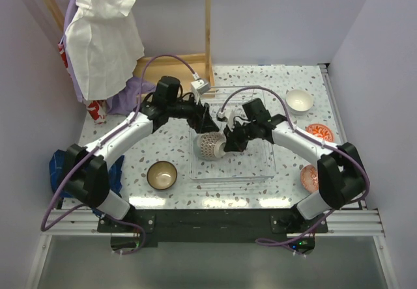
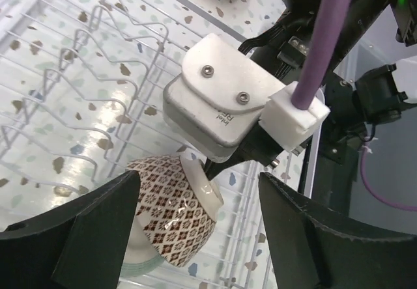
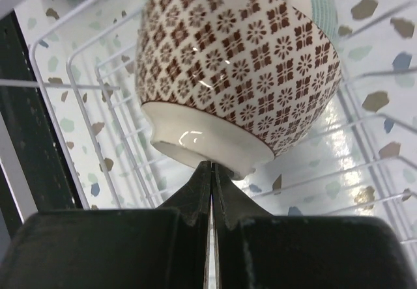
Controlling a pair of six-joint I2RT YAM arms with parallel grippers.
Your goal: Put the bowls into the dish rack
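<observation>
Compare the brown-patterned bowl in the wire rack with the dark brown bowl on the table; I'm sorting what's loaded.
The brown-patterned white bowl lies tipped on its side inside the silvery wire dish rack; the dark brown bowl sits upright on the speckled table, outside it. One has a diamond print, the other looks plain. Both are round bowls.

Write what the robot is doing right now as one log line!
stage: loading | patterned bowl: on its side in dish rack | left gripper: open over bowl | right gripper: shut, tips against bowl's foot
</observation>
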